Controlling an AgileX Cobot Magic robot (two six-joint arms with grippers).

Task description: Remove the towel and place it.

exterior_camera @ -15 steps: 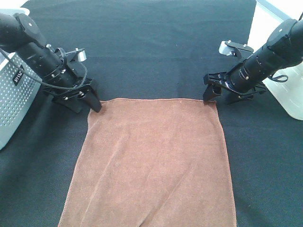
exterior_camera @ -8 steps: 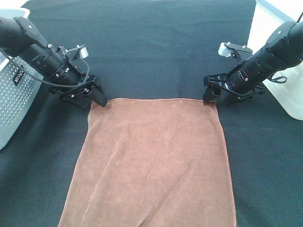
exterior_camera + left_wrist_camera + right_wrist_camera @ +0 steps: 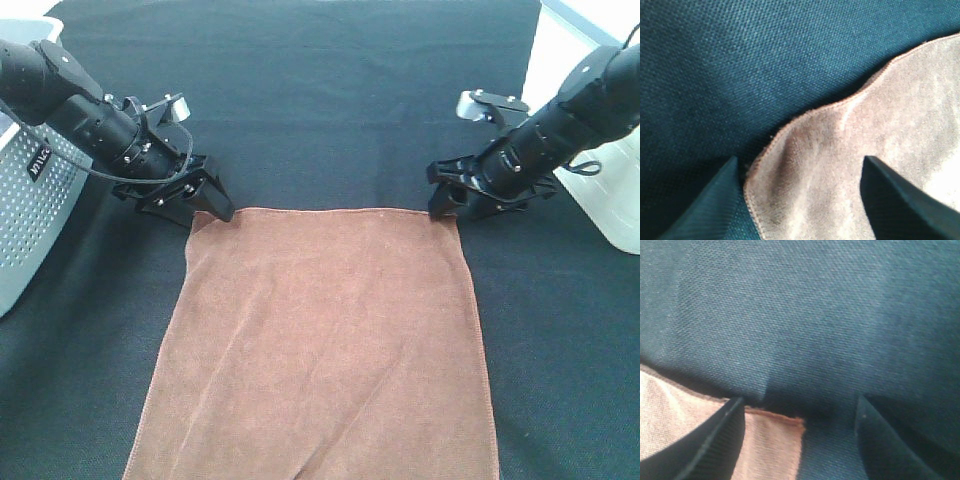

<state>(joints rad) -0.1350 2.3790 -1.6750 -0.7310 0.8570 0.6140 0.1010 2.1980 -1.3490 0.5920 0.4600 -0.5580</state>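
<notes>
The reddish-brown towel (image 3: pixel 320 340) lies spread flat on the black table cloth (image 3: pixel 320 90), reaching from the table's middle to the near edge. My left gripper (image 3: pixel 205 208) rests low at the towel's far-left corner. In the left wrist view it (image 3: pixel 800 200) is open, and the slightly humped towel corner (image 3: pixel 805 165) lies between its two fingers. My right gripper (image 3: pixel 452 207) sits at the far-right corner. The right wrist view shows it (image 3: pixel 800 440) open as well, with the towel's hemmed corner (image 3: pixel 770 437) lying between the fingers beside one of them.
A grey perforated basket (image 3: pixel 25 210) stands at the left table edge, just behind the left arm. A white container (image 3: pixel 620 190) stands at the right edge beside the right arm. Black cloth stretches beyond the towel's far edge.
My left gripper has slid to the right onto the towel's far-left corner, ruffling it a little. The right gripper has tilted slightly and stayed at its corner.
</notes>
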